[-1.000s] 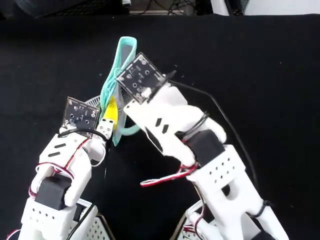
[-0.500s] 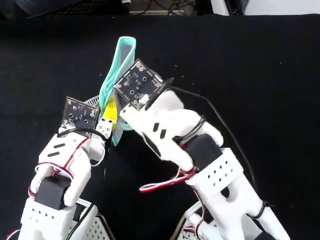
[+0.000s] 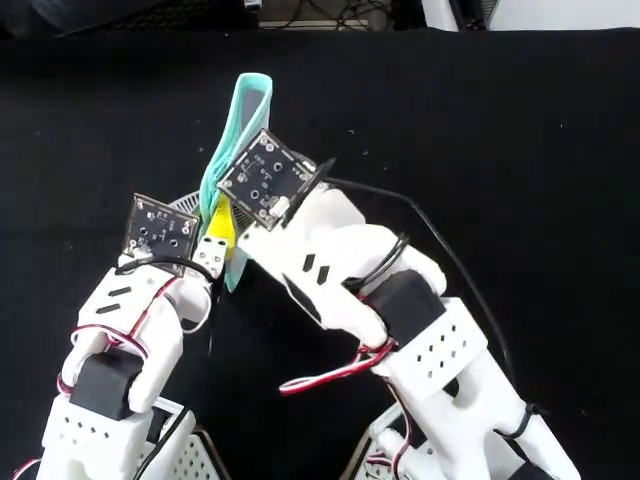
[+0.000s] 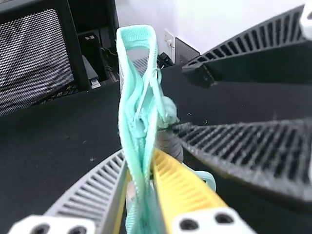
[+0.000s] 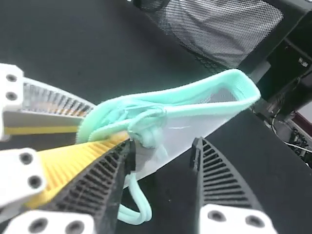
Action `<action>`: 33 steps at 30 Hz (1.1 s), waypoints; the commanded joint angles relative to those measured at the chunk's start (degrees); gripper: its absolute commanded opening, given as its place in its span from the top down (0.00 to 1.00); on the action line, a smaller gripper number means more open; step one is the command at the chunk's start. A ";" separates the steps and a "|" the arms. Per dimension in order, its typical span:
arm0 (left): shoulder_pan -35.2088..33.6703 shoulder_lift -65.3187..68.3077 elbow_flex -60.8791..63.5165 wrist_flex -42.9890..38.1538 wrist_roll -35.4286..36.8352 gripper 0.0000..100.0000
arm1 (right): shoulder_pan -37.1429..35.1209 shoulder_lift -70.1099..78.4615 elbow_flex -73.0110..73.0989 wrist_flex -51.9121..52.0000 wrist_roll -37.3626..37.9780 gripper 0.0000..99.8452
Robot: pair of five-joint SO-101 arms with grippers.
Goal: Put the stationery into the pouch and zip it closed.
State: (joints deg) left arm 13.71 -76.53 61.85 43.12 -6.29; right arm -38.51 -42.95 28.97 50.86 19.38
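1. High view: over the last second my right arm [image 3: 330,250] has swung in toward the left arm. Its wrist slid along the pouch [image 3: 247,105], which has not shifted.
2. The mint pouch stands on edge over the black worktop [image 3: 520,150]. The left tool [image 4: 140,161] grips its near end, clenched on it between the grey and yellow fingers.
3. The right tool [image 5: 163,146] is spread apart and grasping nothing. Its black fingers sit either side of the pouch's edge, one just beside the zip pull [image 5: 146,130].
4. I judge that shift was me lining up on the pull. The zip is not yet gripped, so closing the pouch is the step in hand, with the left tool bracing.
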 commanded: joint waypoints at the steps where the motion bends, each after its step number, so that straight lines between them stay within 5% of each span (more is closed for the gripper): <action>1: -0.48 0.26 -0.57 -0.26 0.26 0.97 | -0.70 -1.45 -3.30 0.79 0.35 0.80; 33: 1.19 0.26 0.40 -0.26 0.26 0.97 | 0.79 -5.58 2.33 -10.20 0.35 0.85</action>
State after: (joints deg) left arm 14.33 -76.53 61.85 43.03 -6.29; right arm -38.51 -45.85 31.34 42.24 19.38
